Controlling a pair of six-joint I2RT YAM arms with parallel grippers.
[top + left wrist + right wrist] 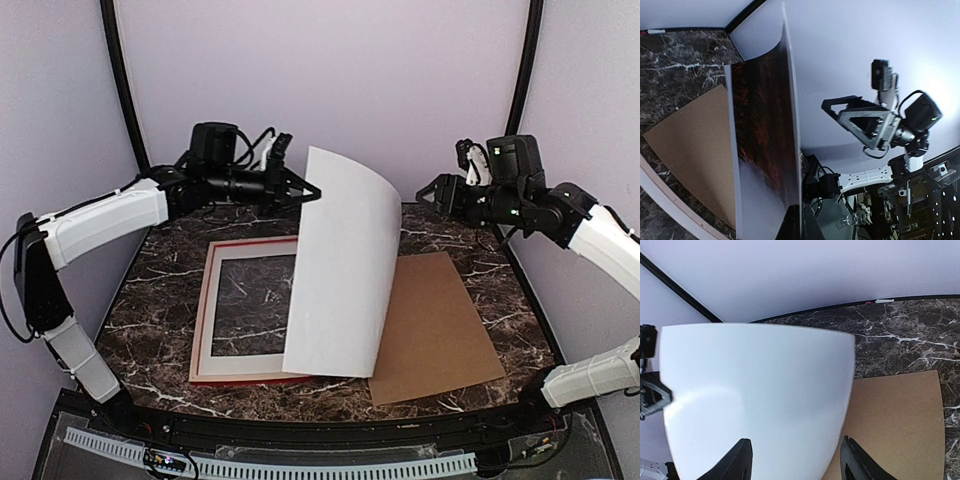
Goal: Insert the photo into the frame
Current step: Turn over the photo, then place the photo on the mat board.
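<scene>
The photo (340, 270) stands curved over the table with its white back toward the top camera and its lower edge resting across the frame's right side. In the left wrist view, the photo (765, 120) shows dark red foliage fading to grey mist. My left gripper (312, 192) is shut on the photo's upper left edge, fingertips (792, 227) pinching the sheet. The red frame (200, 320) lies flat at left of centre, with a cream mat inside. My right gripper (428, 190) hangs open, to the right of the photo (755, 400) and apart from it.
A brown backing board (440, 330) lies flat on the marble table (150, 300), right of the frame and partly under the photo; the right wrist view also shows this board (900, 425). Purple walls close in the back and sides.
</scene>
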